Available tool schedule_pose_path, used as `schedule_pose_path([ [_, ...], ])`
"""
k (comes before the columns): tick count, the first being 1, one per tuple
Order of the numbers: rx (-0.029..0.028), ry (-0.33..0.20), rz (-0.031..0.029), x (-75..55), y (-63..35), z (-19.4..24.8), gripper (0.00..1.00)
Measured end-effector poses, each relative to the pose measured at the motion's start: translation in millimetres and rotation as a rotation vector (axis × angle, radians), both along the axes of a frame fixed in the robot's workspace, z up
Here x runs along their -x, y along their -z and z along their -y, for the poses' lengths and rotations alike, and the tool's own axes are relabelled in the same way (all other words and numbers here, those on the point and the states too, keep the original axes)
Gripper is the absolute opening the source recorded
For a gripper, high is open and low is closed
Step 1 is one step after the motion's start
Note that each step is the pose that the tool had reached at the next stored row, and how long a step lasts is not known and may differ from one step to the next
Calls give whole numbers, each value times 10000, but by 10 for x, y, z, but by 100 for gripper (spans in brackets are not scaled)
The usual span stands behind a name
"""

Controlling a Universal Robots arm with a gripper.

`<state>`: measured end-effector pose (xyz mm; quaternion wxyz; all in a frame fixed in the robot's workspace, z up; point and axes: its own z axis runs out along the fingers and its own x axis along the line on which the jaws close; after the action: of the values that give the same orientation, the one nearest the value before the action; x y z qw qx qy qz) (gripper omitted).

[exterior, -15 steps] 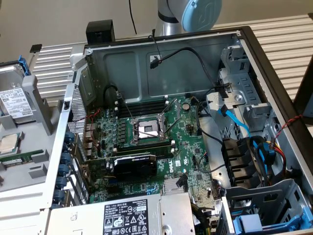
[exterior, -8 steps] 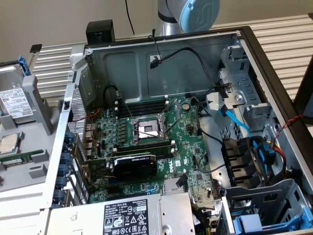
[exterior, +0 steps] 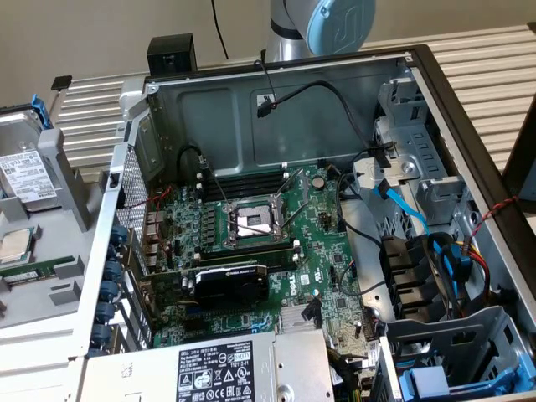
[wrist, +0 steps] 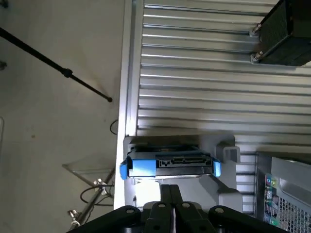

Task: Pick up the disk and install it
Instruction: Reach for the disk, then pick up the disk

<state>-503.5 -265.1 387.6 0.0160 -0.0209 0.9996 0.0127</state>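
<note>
While closed, claw (wrist: 170,187) near the disk (wrist: 170,166)

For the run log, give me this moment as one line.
pincer: shut, empty, nearest the hard drive | hard drive: in blue carrier, standing in grey holder, beside open computer case | installed: no

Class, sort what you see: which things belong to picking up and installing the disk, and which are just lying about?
Job in hand: disk, shut gripper, open computer case.
Lying about or unneeded: CPU chip, power supply, graphics card.
</note>
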Motion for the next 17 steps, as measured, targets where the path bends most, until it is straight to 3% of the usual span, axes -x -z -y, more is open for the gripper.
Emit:
schedule_pose_path([
  [4,3,-19,1,94,1,-94,11],
  [17,4,-21,0,106,1,-97,11],
])
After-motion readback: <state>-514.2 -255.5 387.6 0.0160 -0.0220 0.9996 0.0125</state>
